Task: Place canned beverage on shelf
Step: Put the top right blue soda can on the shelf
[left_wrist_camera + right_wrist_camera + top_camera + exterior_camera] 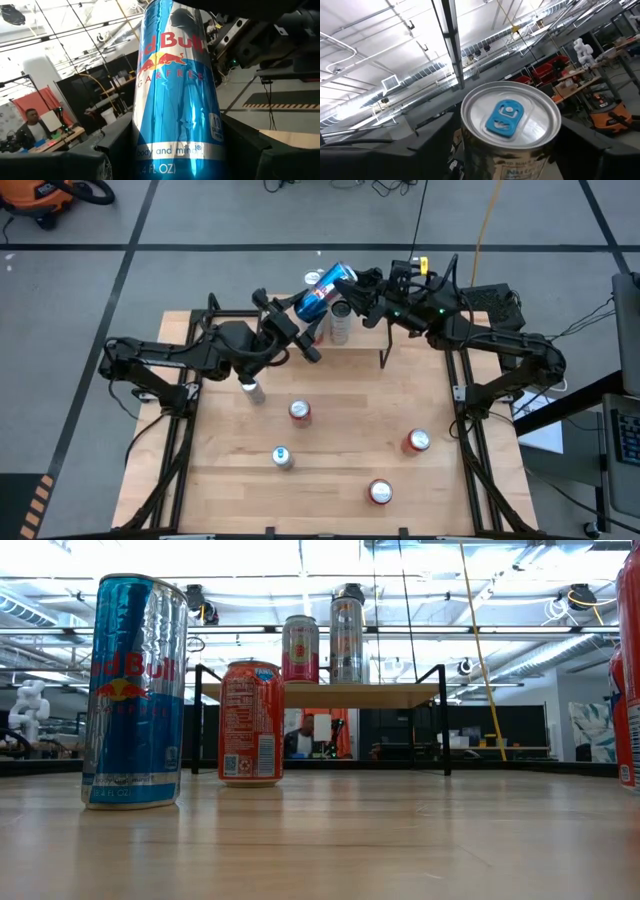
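High view: both arms meet over the far edge of the table, above the shelf [362,345]. Left gripper [300,332] is clamped on the lower end of a tilted blue can [326,290]; right gripper [362,292] has its fingers around the same can's top end, so the blue can sits between the two grippers, lifted clear above the shelf. Just below the right gripper a silver can [341,321] stands on the shelf; a second can beside it is mostly hidden by the left gripper. Well away from both grippers, on the tabletop [340,480]: a small silver can [252,390] under the left arm, a red-topped can [300,412], a blue-tab can [282,457], and two red cans [417,441] [380,492]. Low view: neither gripper shows; shelf in the background carries a pink can [300,649] and a taller silver can beside it; a Red Bull can [134,690] and a red can [251,723] stand up close on the tabletop. Left wrist view: blue sugar-free Red Bull can fills the frame, held between this arm's dark fingers [112,145]; right arm's dark body just beyond it; a person sits at a bench in the room behind. Right wrist view: can's silver lid with blue tab [504,117] faces the camera, fingers [432,132] close on either side of its rim.
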Tool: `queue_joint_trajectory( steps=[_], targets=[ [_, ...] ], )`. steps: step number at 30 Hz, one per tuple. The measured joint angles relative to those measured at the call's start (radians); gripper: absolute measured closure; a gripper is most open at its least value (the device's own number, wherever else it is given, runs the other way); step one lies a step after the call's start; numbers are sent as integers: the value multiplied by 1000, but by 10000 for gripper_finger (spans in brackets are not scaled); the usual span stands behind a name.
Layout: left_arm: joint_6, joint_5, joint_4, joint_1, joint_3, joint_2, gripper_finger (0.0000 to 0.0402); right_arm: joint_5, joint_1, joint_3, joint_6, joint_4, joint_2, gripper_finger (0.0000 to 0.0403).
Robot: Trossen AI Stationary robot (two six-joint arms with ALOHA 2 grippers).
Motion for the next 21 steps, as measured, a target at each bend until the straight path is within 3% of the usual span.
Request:
queue_joint_trajectory(
  steps=[14, 21],
  targets=[
    [0, 4, -1, 0, 0, 0, 165, 4, 0, 0, -29, 19, 3, 111],
    [0, 4, -2, 0, 0, 0, 165, 4, 0, 0, -43, 33, 20, 136]
  ],
)
